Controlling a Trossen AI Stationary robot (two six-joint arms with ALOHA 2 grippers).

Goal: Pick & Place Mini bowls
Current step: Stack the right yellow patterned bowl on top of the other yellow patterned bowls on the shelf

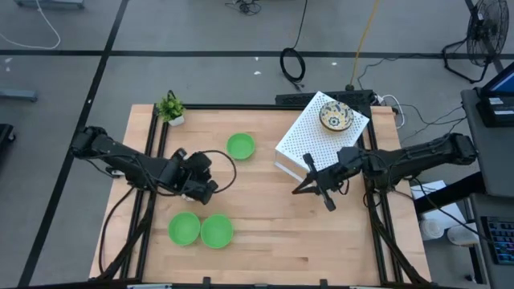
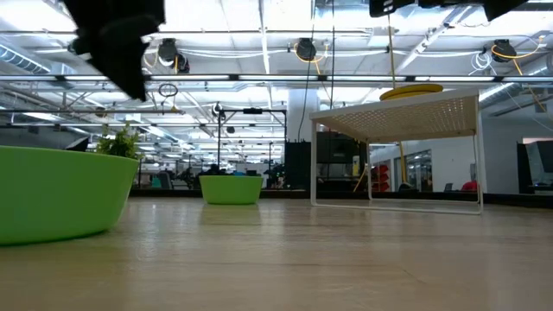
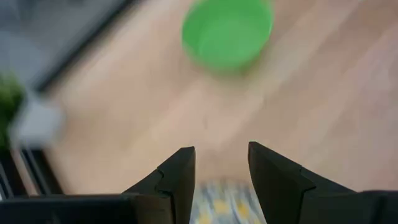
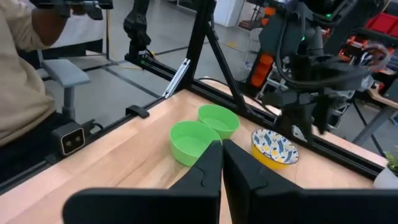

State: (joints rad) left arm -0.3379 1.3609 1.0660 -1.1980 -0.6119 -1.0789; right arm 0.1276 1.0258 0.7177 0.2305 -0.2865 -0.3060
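Observation:
Three green mini bowls rest on the wooden table: one far (image 1: pixel 240 146) and two side by side near the front edge (image 1: pixel 184 228) (image 1: pixel 217 231). A floral mini bowl (image 1: pixel 336 117) sits on the white perforated stand (image 1: pixel 309 148). My left gripper (image 1: pixel 207 191) is over the table's left middle, part open above another floral bowl (image 4: pixel 273 147); in the high view the gripper hides that bowl. My right gripper (image 4: pixel 221 168) is shut and holds nothing. It hovers just left of the stand, level and pointing toward the left arm. My left gripper (image 3: pixel 221 152) holds nothing; the floral bowl is below it. The fingers slant down toward it from above. The patterned surface (image 3: pixel 217 205) shows far back between them. The bowl rests on the table below the fingers.
A small potted plant (image 1: pixel 170 108) stands at the far left corner. Black frame rails run along the table's left and right sides. A seated person (image 4: pixel 18 74) shows beyond the table in the right wrist view. Bare wood lies in the middle, between the arms.

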